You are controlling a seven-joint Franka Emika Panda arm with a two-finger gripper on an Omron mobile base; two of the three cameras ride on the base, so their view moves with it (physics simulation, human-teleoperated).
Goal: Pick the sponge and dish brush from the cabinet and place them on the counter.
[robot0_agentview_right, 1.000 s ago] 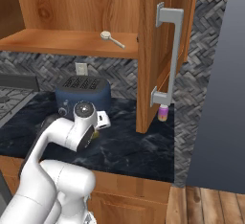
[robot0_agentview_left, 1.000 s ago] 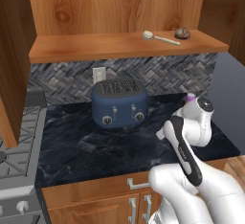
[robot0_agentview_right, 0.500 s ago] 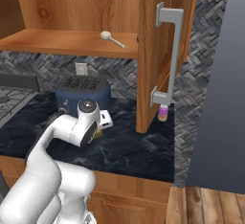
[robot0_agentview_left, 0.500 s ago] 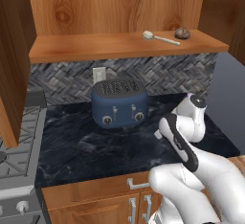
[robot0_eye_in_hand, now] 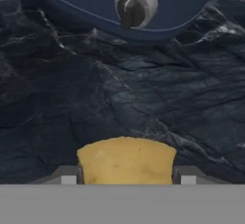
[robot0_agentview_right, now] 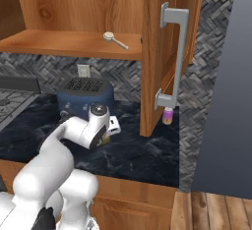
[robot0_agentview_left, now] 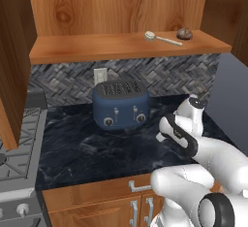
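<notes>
The sponge (robot0_eye_in_hand: 127, 161) sits between our two fingertips (robot0_eye_in_hand: 68, 176), its yellow face spanning the gap from one to the other, so our gripper (robot0_eye_in_hand: 125, 177) is clamped on it. In the hand view the dark marbled worktop (robot0_eye_in_hand: 119, 89) lies beyond the sponge, and farther on we see the lower front of the blue toaster (robot0_eye_in_hand: 143, 3) with one of its grey knobs (robot0_eye_in_hand: 135, 5). Whether the sponge touches the stone we cannot tell.

From the left base view our arm reaches over the worktop (robot0_agentview_left: 92, 148) to the right of the toaster (robot0_agentview_left: 121, 105), the hand low above the stone. From the right base view a sliver of yellow shows under the hand, the sponge (robot0_agentview_right: 104, 139), just in front of the toaster (robot0_agentview_right: 84, 95).

The dish brush (robot0_agentview_left: 162, 38) lies on the cabinet (robot0_agentview_left: 121, 46) shelf, its round white head to the left and its cream handle running right. Near it on the same shelf, toward the right end, rests a dark brown round lump (robot0_agentview_left: 184, 33). A small purple-and-cream jar (robot0_agentview_right: 168, 116) stands on the worktop by the open cabinet door (robot0_agentview_right: 162, 52).
</notes>
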